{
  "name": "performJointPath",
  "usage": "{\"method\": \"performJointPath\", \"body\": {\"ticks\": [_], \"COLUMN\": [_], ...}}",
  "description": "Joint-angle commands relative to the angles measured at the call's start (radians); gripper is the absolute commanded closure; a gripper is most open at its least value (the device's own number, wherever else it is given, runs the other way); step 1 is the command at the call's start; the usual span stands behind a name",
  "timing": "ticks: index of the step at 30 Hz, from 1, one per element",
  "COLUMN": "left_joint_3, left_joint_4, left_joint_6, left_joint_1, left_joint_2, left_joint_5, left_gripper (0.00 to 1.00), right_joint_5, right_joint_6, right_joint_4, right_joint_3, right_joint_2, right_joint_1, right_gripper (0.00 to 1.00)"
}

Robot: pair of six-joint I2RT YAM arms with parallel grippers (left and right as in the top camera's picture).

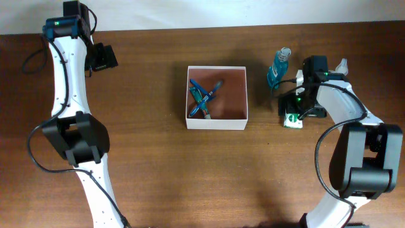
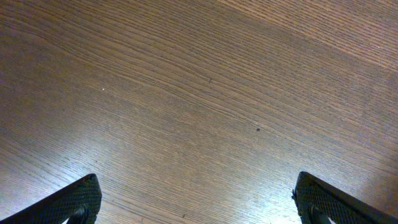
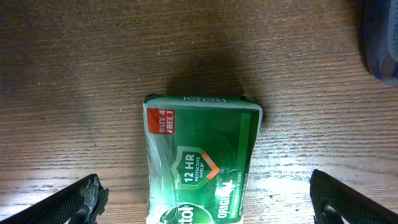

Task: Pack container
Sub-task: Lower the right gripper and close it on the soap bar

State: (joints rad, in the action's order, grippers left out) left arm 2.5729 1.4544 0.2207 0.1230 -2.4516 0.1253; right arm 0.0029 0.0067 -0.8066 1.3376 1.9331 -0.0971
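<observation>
The container (image 1: 216,123), a shallow white box with a pinkish-brown inside, sits mid-table and holds blue toothbrushes and a tube (image 1: 204,96). A green soap pack (image 3: 200,158) lies flat on the wood at the right; in the overhead view only its white and green end (image 1: 292,120) shows under the arm. My right gripper (image 3: 205,202) is open and hangs over the pack, a finger on each side, not touching it. My left gripper (image 2: 196,199) is open and empty over bare wood at the far left (image 1: 101,57).
A blue mouthwash bottle (image 1: 278,68) lies just left of the right wrist, out of the right wrist view (image 3: 382,40). A pale item (image 1: 342,64) shows behind the right arm. The table's far edge (image 1: 190,28) runs along the top.
</observation>
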Motion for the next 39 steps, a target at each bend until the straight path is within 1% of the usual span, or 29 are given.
{"method": "performJointPath", "body": {"ticks": [1,18,36,39], "left_joint_3": [-0.005,-0.005,-0.005,-0.005], "left_joint_4": [0.000,0.000,0.000,0.000], "left_joint_6": [-0.005,-0.005,-0.005,-0.005], "left_joint_1": [0.004,0.004,0.004,0.005], "left_joint_2": [0.017,0.017,0.017,0.017], "left_joint_5": [0.011,0.011,0.011,0.011], "left_gripper": [0.01,0.01,0.01,0.01], "right_joint_5": [-0.002,-0.002,-0.002,-0.002], "right_joint_6": [0.009,0.009,0.009,0.009], "right_joint_4": [0.004,0.018,0.045,0.046], "right_joint_3": [-0.009,-0.015,-0.015,-0.015], "right_joint_2": [0.006,0.052,0.054,0.054], "right_joint_1": [0.005,0.005,0.005,0.005], "right_gripper": [0.02,0.01,0.00,0.04]}}
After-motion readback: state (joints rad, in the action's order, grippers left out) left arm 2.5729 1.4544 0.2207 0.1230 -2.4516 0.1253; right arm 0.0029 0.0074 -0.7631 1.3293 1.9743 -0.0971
